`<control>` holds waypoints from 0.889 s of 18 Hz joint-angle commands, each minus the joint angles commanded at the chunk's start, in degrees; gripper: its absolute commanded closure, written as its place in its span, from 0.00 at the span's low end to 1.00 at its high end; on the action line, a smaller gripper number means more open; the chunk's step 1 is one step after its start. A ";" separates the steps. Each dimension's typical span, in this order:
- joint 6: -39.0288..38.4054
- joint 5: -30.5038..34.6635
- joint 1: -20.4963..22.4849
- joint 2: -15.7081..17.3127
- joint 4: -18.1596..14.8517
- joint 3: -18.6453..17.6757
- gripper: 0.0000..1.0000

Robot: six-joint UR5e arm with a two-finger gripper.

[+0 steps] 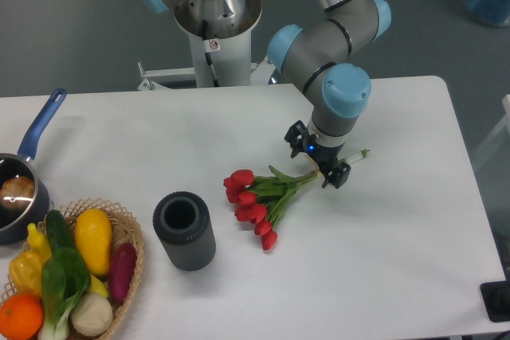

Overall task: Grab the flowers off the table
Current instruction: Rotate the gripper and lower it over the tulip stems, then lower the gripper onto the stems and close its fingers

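Observation:
The flowers (256,199), a bunch of red tulip buds with green leaves, lie flat on the white table (398,260) near its middle. Their pale green stems run up and to the right, ending well short of the table's right side. My gripper (321,166) hovers over the stems, its two dark fingers straddling them with a gap between. The fingers look open and the stems still rest on the table. The gripper body hides the stretch of stem below it.
A dark grey ribbed cylinder (184,231) stands upright left of the blooms. A wicker basket (127,276) of vegetables and fruit sits at the front left corner. A blue-handled pot (20,189) is at the left edge. The robot base (215,29) stands behind the table.

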 joint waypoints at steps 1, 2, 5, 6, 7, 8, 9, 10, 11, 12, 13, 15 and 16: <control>0.00 -0.01 0.00 -0.18 0.09 0.09 0.00; -0.09 -0.10 0.00 -0.27 0.18 0.09 0.00; 0.08 -0.01 -0.09 -0.79 0.18 0.09 0.00; 0.26 0.16 0.00 -0.88 0.18 0.09 0.00; 0.44 0.34 -0.09 -0.88 0.18 0.09 0.00; 0.61 0.34 -0.09 -0.88 0.09 0.09 0.00; 0.61 0.43 -0.09 -0.88 0.09 0.09 0.00; 0.61 0.43 -0.09 -0.97 0.09 0.17 0.00; 1.14 0.60 -0.09 -0.97 0.26 0.26 0.01; 2.10 0.60 -0.09 -1.06 0.26 0.18 0.01; 2.98 0.60 -0.09 -1.06 0.26 0.18 0.01; 3.95 0.60 0.00 -1.15 0.26 0.18 0.01; 4.65 0.60 0.00 -1.15 0.26 0.18 0.01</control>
